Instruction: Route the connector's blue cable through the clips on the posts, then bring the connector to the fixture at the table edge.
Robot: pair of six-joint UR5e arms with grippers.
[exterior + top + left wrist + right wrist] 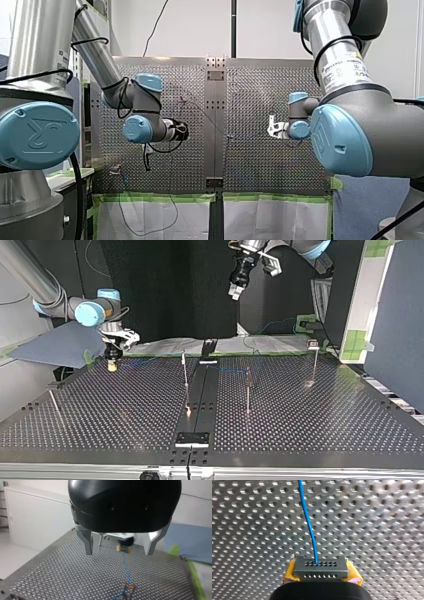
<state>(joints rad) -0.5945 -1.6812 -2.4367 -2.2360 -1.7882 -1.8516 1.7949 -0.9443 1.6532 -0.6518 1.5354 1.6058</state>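
Closest in the right wrist view, my right hand [322, 577] is clamped on the connector [320, 567], a dark block with two rows of small holes, pinched between yellow pads [288, 576]. The blue cable [308, 517] leaves the connector's upper row and runs straight away over the perforated bench [374, 530].

In the top view, a black plate [191, 438] sits at the bench's near edge, on the dark middle strip. Beyond it, thin posts [247, 390] stand well apart across the bench. Farther back, at the view's left, the right hand holds the connector low over the bench, near its far edge. From there the cable shows faintly, running toward the middle posts.

Farthest and highest, my left hand [119, 552] hangs well above the bench. Its metal fingers [88, 542] are spread wide and hold nothing. In the left wrist view, the connector appears blurred ahead of them. The cable comes from it toward the camera to a small clip [128, 587] with orange on it.
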